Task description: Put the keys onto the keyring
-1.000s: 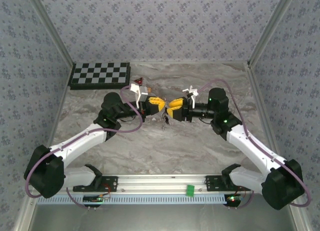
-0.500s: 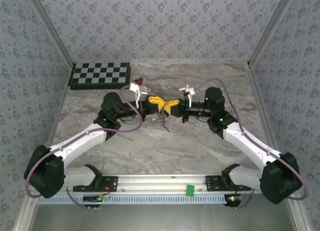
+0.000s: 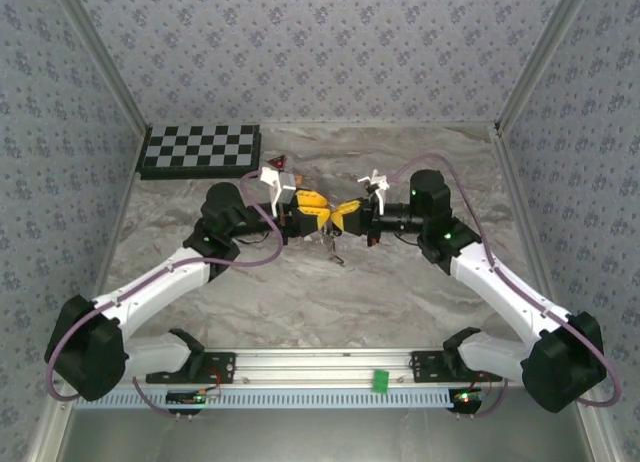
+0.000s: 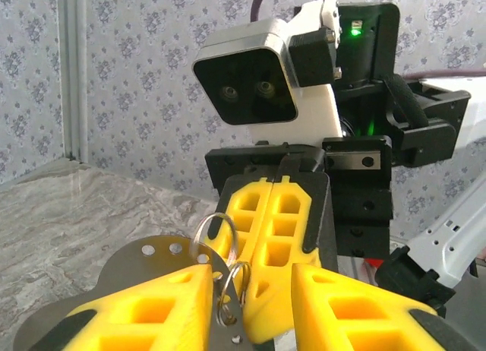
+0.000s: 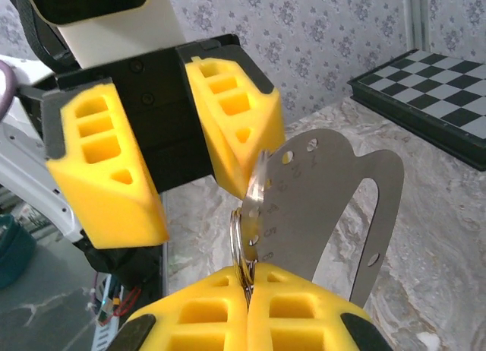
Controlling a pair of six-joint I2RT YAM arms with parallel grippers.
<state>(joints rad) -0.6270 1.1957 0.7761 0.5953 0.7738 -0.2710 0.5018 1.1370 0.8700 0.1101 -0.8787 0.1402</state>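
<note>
Right wrist — keyring point(image 5: 238, 243) pinched between jaws.

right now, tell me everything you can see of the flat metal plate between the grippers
The metal plate is a thin, silvery, rounded sheet with small holes along its edge, stamped numbers and one long slot. It is up in the air, against a split ring pinched in the shut right gripper.

I see yellow gripper fingers point(image 5: 228, 115), a silvery keyring point(image 5: 240, 245), a grey marbled surface point(image 3: 330, 302), a black-and-white chequered board point(image 3: 200, 149), blue-grey floral walls point(image 3: 320, 52).
</note>
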